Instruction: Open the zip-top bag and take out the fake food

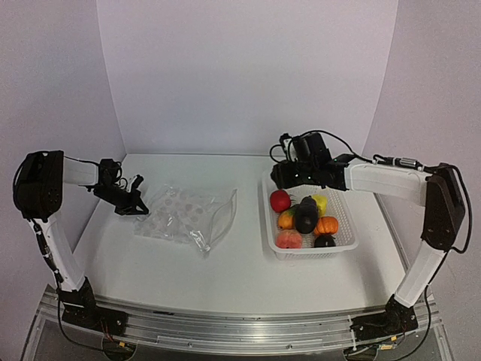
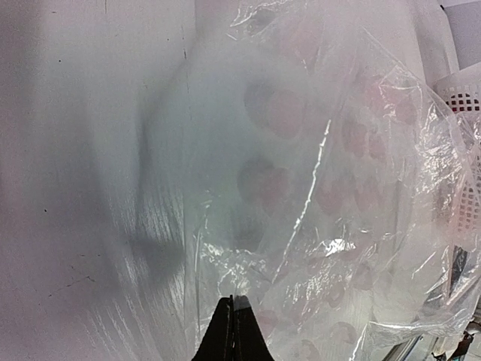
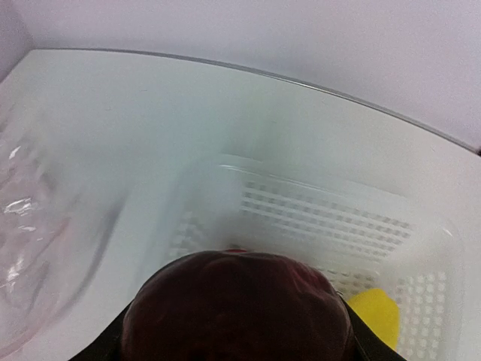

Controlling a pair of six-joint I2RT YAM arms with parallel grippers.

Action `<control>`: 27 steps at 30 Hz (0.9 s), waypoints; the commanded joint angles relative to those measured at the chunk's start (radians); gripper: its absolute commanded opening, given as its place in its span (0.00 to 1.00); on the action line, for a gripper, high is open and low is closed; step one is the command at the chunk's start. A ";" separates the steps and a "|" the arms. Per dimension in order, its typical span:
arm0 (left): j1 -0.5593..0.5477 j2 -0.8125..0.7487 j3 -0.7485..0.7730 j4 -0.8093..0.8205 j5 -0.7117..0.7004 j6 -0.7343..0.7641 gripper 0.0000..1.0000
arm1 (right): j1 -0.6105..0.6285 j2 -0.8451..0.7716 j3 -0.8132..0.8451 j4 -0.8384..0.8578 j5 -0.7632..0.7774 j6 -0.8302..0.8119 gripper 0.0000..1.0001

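The clear, crinkly zip-top bag [image 1: 184, 216] lies flat on the table left of centre and fills the left wrist view [image 2: 323, 173]. My left gripper [image 1: 137, 207] is shut at the bag's left edge, and crumpled plastic gathers at its tip [image 2: 234, 301]. My right gripper [image 1: 284, 184] hangs over the far left corner of the white mesh basket [image 1: 348, 209]. In the right wrist view it [image 3: 239, 342] is shut on a dark red fake food piece [image 3: 237, 301]. The rest of the fake food lies in the basket: yellow [image 1: 320, 202], dark purple [image 1: 306, 215], orange [image 1: 326, 225], peach [image 1: 288, 239] and black [image 1: 325, 241].
The basket stands right of centre, and its wall also shows in the right wrist view [image 3: 323, 218] and at the right edge of the left wrist view [image 2: 466, 98]. A yellow piece [image 3: 373, 312] lies below the right gripper. White walls close in the table at the back and sides.
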 commanded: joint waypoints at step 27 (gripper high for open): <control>-0.002 -0.174 -0.167 0.060 0.094 -0.176 0.00 | -0.186 0.039 0.177 -0.345 0.103 0.075 0.94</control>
